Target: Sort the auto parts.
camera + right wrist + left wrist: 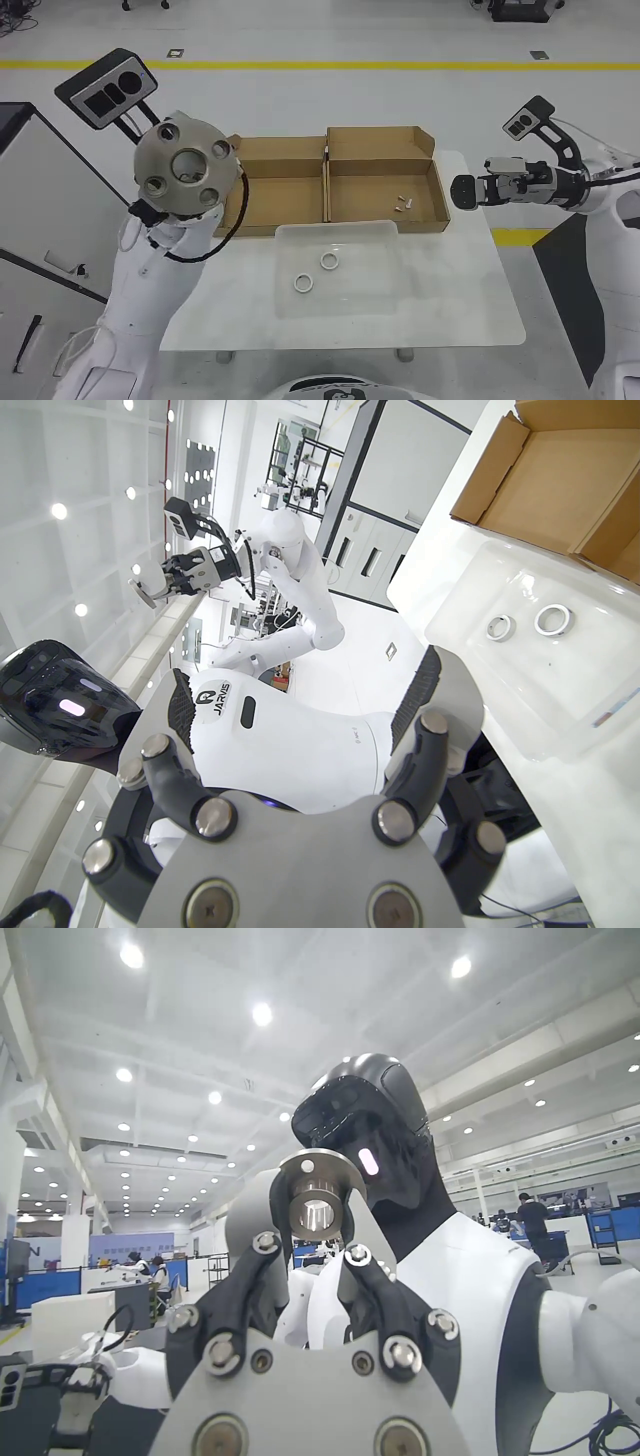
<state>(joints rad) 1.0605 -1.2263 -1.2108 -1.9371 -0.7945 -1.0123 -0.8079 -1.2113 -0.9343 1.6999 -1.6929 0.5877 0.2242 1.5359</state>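
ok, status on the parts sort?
Left gripper shut on flanged hub, held high at table left side. Right gripper open, off table's right edge. Two rings in clear tray. Nothing seen blocking cardboard boxes.

No readable text, label, number or sign on anything upon the table (470,300).

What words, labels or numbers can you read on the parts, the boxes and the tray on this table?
Flanged metal part: no print shows.
White rings: no markings that I can make out.
Cardboard boxes: plain, no text.
Clear tray: a small coloured label on its rim, too small to read.
Small parts in one box: too small to tell.
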